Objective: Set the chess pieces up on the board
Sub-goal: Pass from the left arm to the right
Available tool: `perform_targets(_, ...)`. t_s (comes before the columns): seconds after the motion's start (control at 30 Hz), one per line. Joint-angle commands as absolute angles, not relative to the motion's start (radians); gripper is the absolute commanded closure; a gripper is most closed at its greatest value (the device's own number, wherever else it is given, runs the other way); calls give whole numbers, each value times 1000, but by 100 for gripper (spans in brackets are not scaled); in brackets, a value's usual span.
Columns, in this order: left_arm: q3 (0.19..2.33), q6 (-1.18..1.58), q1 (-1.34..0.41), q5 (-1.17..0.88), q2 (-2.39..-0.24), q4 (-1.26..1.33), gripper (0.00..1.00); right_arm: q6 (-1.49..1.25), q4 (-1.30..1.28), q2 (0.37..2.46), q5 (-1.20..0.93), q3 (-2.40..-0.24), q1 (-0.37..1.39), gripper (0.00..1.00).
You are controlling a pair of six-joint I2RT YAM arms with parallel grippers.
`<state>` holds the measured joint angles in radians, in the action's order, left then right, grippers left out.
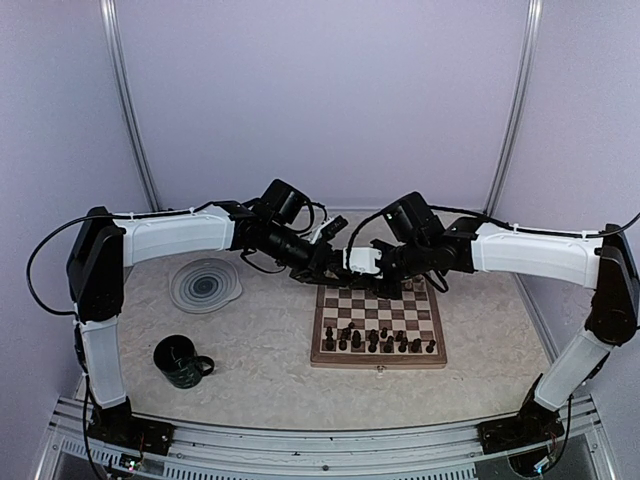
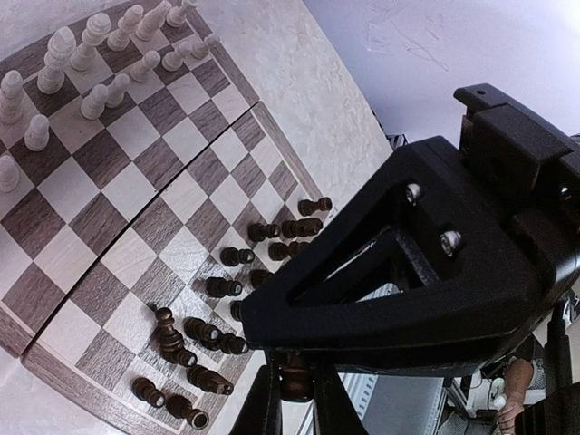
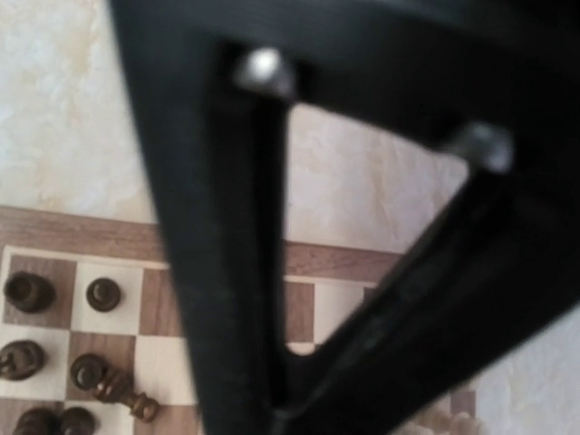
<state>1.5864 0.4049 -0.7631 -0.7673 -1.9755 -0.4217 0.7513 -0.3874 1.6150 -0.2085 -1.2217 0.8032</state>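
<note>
Evidently, the left pincer [image 2: 296,406] pinched a dark piece [image 2: 297,373], raised beside the board [image 1: 400,362]. It needed lowering upright onto a free square, clear of the toppled dark piece [image 2: 172,340]. The right pincer's [image 1: 383,270] state was unclear.

My end effector [image 2: 296,410] grips a dark piece [image 2: 296,376] at the bottom edge. Just above it, a black triangular frame [image 2: 408,272] with two screws fills the right side. On the board [image 2: 136,192], cream pieces [image 2: 92,101] stand top left. The other dark pieces [image 2: 216,288] cluster lower down, one toppled.
</note>
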Motion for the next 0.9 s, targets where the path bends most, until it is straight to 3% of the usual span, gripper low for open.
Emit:
perform_targets(0.0, 1576, 411, -757, -791, -1937, -391, 90, 741, -347, 1618, -181, -1210, 812, 86)
perform_targets(0.17, 1533, 429, -756, -743, -1911, -315, 80, 699, -314, 1595, -194, -1192, 803, 94)
perform_targets(0.3, 1362, 529, -767, -666, -1820, 17, 71, 610, -301, 1580, -331, -1201, 758, 97)
perform_targets(0.57, 1128, 586, -828, -495, -1694, 440, 67, 481, -297, 1582, -573, -1206, 673, 97)
perform_targets(0.87, 1164, 614, -832, -460, -1748, 424, 66, 453, -289, 1575, -617, -1204, 645, 96)
